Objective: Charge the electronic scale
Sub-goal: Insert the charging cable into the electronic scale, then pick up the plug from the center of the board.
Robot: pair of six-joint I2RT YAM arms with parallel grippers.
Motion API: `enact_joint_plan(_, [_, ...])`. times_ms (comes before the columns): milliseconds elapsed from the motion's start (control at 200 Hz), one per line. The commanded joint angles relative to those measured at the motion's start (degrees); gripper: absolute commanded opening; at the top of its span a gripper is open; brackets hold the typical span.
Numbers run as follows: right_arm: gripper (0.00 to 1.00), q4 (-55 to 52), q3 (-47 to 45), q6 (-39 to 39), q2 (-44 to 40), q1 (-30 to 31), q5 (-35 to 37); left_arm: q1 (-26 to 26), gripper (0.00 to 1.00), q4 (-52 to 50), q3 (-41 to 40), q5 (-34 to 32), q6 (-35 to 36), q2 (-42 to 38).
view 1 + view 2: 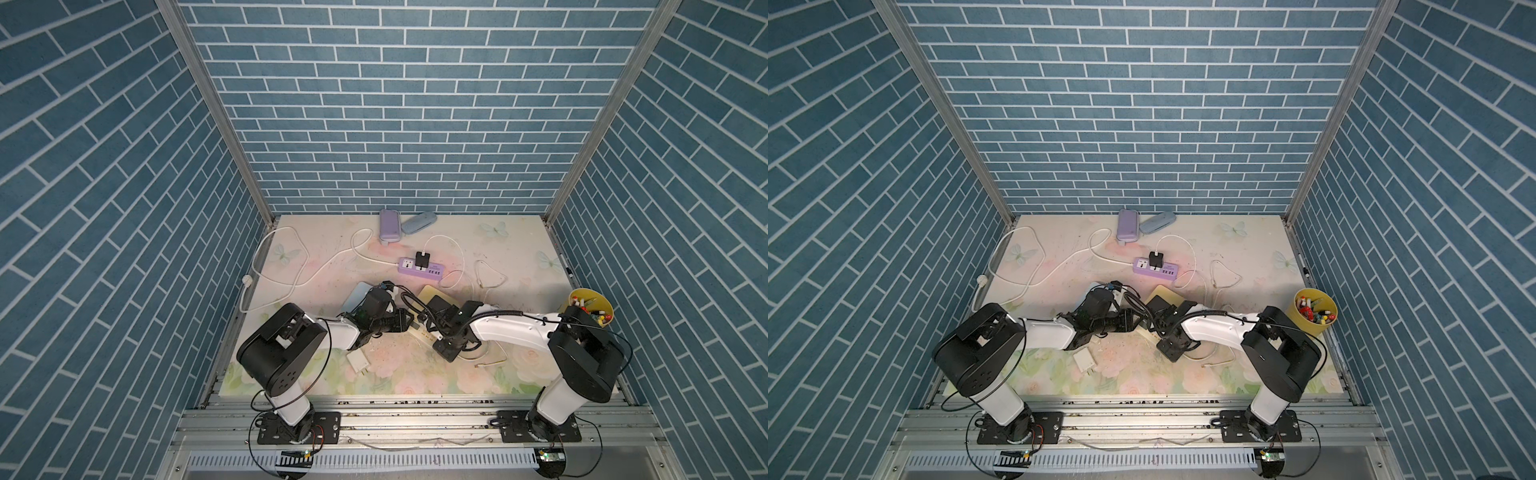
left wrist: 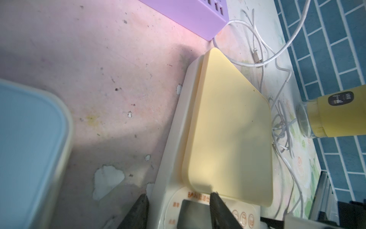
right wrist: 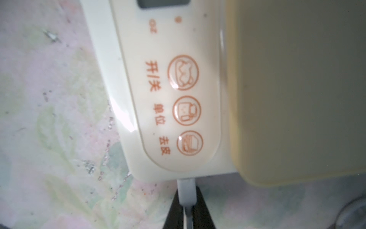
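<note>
Fingers (image 3: 175, 210) of the right tool (image 3: 187, 193) are clenched on the white plug (image 3: 185, 186) of a thin white charging cable (image 3: 189, 217), one dark finger against each side. The plug's tip meets the side wall of the cream plastic electronic scale (image 3: 174, 49), at the corner by its three round orange-ringed buttons (image 3: 187, 110). How deep the plug sits cannot be told.

The left tool (image 2: 178, 195) is released, its fingers parted. One finger lies over the scale's grey display (image 2: 194, 214) and the other is just off the scale's long side. Whether either presses on the scale cannot be told.

The scale, topped by a pale yellow square weighing plate (image 2: 227, 128), lies flat near the middle of the floral-printed surface (image 1: 415, 374). It sits between the two arms, which cover most of it in both top views.

A light blue rounded slab (image 2: 29, 148) lies near the scale on the left arm's side, apart from it. Beyond the scale, towards the back wall, is a purple rectangular power strip (image 1: 419, 268) with a black charger block (image 1: 422, 259) plugged into it. A flat white adapter (image 1: 357, 359) lies in front of the left arm. A yellow cup of small coloured bits (image 1: 590, 309) stands at the surface's right edge.
</note>
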Motion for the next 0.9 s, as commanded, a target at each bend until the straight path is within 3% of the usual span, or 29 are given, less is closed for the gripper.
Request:
enact_joint_plan(0, [0.22, 12.7, 2.2, -3.7, -2.6, -0.9, 1.6, -4.3, 0.54, -21.0, 0.8, 4.5, 1.0, 0.6])
enact_joint_plan(260, [0.37, 3.7, -2.4, 4.1, -9.9, -0.6, -1.2, -1.3, 0.56, -28.0, 8.4, 1.6, 5.6, 2.5])
enact_joint_plan(290, [0.44, 3.2, -3.4, 5.0, -11.7, -0.5, -1.0, -1.0, 0.56, -28.4, 9.0, 1.6, 6.0, 2.5])
enact_joint_plan(605, [0.44, -1.6, -1.4, 9.9, -20.6, -2.4, 10.3, -0.4, 0.61, -32.7, 12.5, 0.9, 9.0, -1.5])
enact_joint_plan(895, [0.44, 3.0, 0.9, 11.0, -20.8, -4.7, 10.9, -0.4, 0.67, -50.5, 15.5, -11.3, 13.3, -17.0])
